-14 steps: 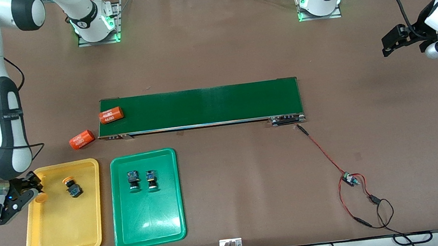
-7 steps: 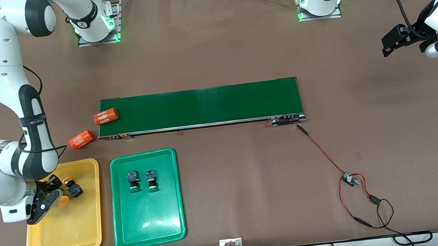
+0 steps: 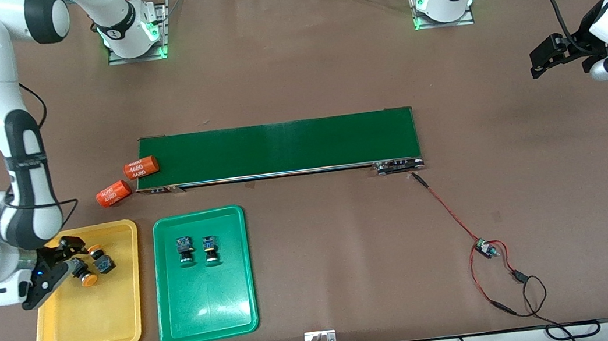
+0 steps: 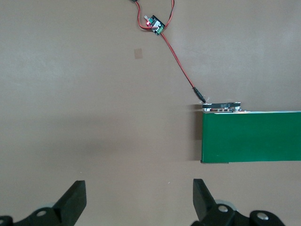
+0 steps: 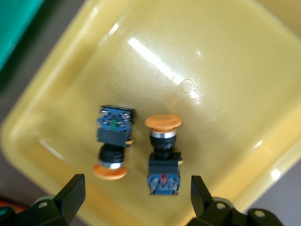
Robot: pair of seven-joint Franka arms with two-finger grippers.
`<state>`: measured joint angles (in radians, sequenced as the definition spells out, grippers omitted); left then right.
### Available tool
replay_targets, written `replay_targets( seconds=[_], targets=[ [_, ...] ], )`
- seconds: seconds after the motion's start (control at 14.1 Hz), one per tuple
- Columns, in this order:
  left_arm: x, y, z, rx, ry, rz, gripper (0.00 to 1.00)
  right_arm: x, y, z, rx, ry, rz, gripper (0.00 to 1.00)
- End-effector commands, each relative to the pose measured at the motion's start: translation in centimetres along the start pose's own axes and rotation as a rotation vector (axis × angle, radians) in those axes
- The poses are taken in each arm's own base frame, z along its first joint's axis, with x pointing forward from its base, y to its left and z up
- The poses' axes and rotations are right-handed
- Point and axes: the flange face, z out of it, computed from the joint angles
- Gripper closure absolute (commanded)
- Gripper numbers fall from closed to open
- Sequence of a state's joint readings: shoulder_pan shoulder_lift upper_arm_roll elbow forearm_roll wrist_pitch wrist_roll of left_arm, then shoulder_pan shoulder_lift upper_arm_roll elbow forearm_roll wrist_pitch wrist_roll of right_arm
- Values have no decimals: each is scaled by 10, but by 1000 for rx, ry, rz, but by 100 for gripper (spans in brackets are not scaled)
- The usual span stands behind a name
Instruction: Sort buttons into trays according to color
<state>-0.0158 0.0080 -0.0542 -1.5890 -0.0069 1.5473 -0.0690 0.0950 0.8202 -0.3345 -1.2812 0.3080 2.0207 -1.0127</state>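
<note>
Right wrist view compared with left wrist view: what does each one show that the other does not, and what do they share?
Only the right wrist view shows the yellow tray with two yellow-orange buttons lying side by side in it, caps pointing opposite ways, under the open right gripper. Only the left wrist view shows one end of the conveyor belt, the red wire running to a small circuit board, and the open left gripper over bare table. Both show their own open fingertips with nothing between them.
</note>
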Motion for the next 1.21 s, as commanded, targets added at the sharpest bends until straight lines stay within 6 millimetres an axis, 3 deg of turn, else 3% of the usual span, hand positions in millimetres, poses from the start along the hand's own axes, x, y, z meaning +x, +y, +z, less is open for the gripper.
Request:
replay_targets(
  seconds=[0.0, 0.14, 0.35, 0.5, 0.64, 0.92, 1.14],
  targets=[
    [1, 2, -6, -9, -5, 21, 0, 10, -34, -86, 46, 40, 110, 0],
    [1, 2, -6, -9, -5, 21, 0, 16, -50, -136, 55, 56, 175, 0],
    [1, 2, -6, -7, -4, 21, 0, 12, -70, -183, 94, 70, 263, 0],
    [1, 2, -6, -9, -5, 21, 0, 25, -105, -209, 116, 50, 298, 0],
    [1, 2, -6, -9, -5, 21, 0, 25, -141, -247, 146, 17, 356, 0],
    [1, 2, -6, -7, -4, 21, 0, -13, -174, -305, 172, -76, 557, 0],
    [1, 2, -6, -9, -5, 21, 0, -40, -188, -325, 98, -214, 719, 0]
  ],
)
